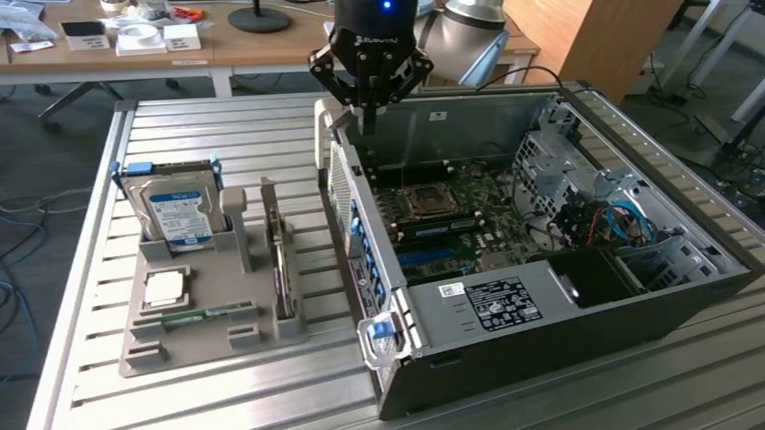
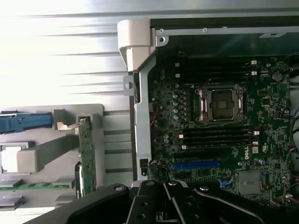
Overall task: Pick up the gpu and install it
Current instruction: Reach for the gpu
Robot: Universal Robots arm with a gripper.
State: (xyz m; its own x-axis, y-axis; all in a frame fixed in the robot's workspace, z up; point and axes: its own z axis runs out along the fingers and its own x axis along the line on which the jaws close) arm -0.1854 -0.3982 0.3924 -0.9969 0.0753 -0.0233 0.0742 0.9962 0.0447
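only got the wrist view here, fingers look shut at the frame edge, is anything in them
Observer: No. In the exterior view the gripper is shut on nothing and hangs above the computer case, by the wall nearest the holder.
Operator: so where's the gpu
Observer: The gpu stands on edge in the grey holder, at the exterior view's left of the case, apart from the gripper.
Operator: what else is in that holder
Observer: A hard drive stands upright at its far end, with its blue-white label facing the camera.
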